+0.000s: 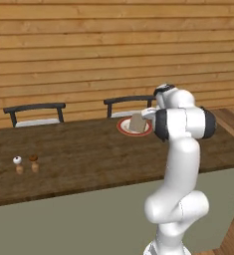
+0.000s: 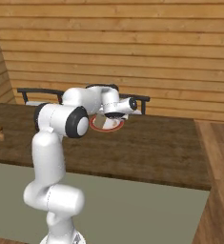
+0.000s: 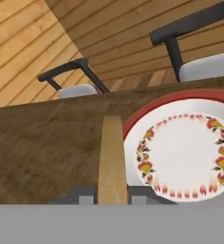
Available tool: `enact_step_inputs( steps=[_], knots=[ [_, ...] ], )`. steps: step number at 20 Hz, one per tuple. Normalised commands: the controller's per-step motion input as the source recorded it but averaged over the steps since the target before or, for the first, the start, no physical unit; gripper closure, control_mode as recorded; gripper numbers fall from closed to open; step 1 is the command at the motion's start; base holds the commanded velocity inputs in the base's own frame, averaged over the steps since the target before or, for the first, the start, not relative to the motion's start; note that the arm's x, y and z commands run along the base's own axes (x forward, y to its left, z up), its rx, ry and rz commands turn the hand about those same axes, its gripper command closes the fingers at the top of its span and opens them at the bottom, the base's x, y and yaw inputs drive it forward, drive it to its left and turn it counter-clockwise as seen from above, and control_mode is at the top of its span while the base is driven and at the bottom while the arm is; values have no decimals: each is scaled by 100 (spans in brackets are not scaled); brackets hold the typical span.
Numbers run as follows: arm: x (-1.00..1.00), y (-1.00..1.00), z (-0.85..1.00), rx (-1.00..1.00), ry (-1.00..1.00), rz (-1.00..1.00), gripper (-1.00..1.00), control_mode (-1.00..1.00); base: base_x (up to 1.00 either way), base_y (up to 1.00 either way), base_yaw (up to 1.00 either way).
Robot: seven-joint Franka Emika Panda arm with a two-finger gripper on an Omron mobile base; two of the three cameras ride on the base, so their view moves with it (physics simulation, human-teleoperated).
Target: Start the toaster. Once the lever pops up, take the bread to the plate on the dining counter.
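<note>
1. End effector [image 3: 112,199]: I see its two dark tips pinching the bread [image 3: 111,159] edge-on, the slice standing upright between them and reaching away from the hand.
2. Bread, left base view [image 1: 137,122]: the slice hangs over the plate [image 1: 123,128], seen against its middle, and I judge that it is not yet resting on it.
3. Plate, hand view [image 3: 189,152]: white centre, flowered ring, red rim. The slice lines up with the rim's left edge rather than the middle, so I judge that a release here could drop it half on the dining tabletop [image 3: 42,152].
4. Cause of that risk: the slice is held on edge. Let go from this pose, it would land on its thin side and could topple either way, onto the plate or off the rim.
5. Further risk: lowering straight down could press the bottom edge against the raised rim and twist the slice in the grip.
6. Surroundings: two dark-backed chairs [image 1: 35,113] stand at the far side of the tabletop; two small shakers [image 1: 26,164] sit well apart to the left, clear of any fall.
7. What I would want: a shift toward the plate's centre before opening.
</note>
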Motion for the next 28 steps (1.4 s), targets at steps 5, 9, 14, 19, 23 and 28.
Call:
enact_step_inputs(
  steps=[5,9,14,19,23,28],
  knots=[
    [47,-8,-4,0,0,-1,100,-100,0,0,0],
    [39,0,-2,0,0,0,100,-100,0,0,0],
    [3,0,-29,0,-3,0,-100,-100,0,0,0],
    [0,-1,-5,0,-7,0,-100,-100,0,0,0],
    [34,0,24,0,-10,0,-100,-100,0,0,0],
    [7,-33,77,-2,-22,0,-100,-100,0,0,0]
  ],
)
